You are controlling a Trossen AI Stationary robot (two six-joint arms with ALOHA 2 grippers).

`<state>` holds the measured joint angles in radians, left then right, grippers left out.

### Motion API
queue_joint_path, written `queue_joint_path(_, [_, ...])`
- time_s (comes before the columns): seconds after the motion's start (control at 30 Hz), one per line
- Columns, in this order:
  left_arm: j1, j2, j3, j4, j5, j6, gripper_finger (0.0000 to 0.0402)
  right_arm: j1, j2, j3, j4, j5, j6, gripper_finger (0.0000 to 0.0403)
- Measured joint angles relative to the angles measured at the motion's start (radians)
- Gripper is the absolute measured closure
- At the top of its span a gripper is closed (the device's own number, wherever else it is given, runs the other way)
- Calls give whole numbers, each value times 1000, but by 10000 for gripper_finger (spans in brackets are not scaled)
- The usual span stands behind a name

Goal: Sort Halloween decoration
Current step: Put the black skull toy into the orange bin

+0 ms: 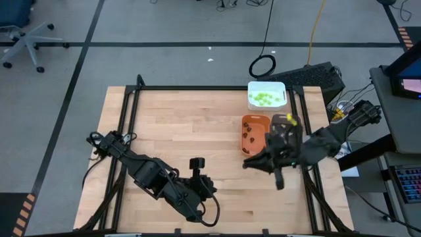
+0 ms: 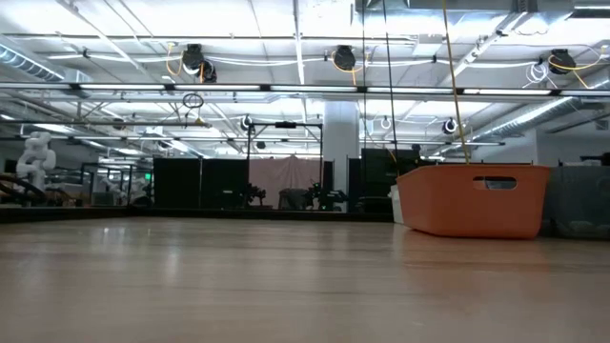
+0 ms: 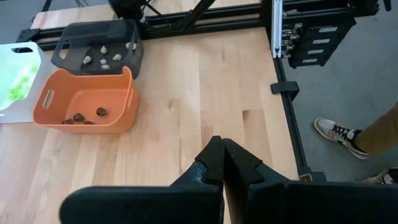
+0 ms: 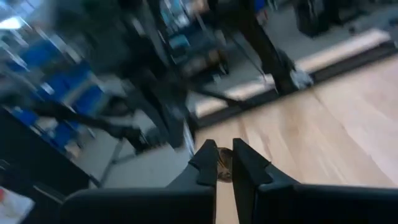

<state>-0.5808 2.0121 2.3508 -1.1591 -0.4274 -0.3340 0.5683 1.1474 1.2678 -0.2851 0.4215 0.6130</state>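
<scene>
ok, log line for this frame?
left claw: shut, empty, idle over table | right claw: shut on small piece | orange tray: brown pieces inside

2 dark jointed arms; black cables; yellow markings by right tool (image 1: 276,172).

The right gripper (image 4: 224,163) is pointing out over the wooden table (image 4: 323,137) toward its far edge; its two dark fingers (image 4: 205,163) are pinching a small brownish piece (image 4: 224,167) at their tips; beyond the edge a blurred room is showing, with dark frames and blue shapes.
</scene>
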Motion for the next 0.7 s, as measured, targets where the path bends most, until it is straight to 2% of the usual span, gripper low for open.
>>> queue_joint_path(0.13, [0,0,0,25,0,3,401,-4,-45,0,131,28,-84,401])
queue_joint_path(0.43, [9,-15,5,217,0,70,401,-5,-94,1,427,45,-319,401])
queue_joint_path(0.53, [26,-31,6,288,-1,92,401,-5,-108,1,495,16,-386,401])
queue_joint_path(0.7, [55,-66,6,315,-1,136,401,-5,-138,1,553,-31,-487,401])
